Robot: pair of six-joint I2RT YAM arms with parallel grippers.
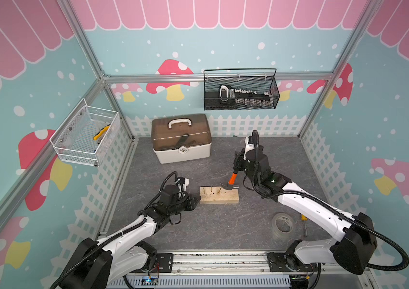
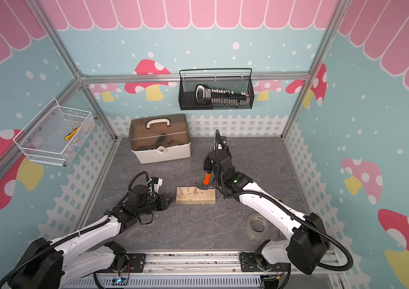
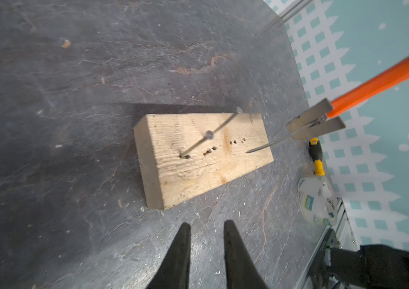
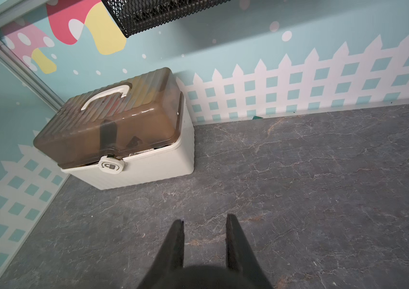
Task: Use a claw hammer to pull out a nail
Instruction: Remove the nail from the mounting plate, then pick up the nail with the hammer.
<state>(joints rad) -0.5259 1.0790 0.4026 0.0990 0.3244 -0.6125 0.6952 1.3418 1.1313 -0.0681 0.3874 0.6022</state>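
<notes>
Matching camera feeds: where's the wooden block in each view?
Top view: wooden block just below picture centre.
Top view: wooden block, same spot.
Left wrist: picture centre.
Right wrist: not in it.
Shared landmark: claw hammer, orange neck, in both top views and left wrist; toolbox links right wrist to the top views.

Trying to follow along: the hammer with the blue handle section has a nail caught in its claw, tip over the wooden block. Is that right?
Not quite: the coloured section of the hammer is orange, not blue, as the left wrist view shows. The rest holds: a nail is caught in its claw, tip over the wooden block.
</notes>
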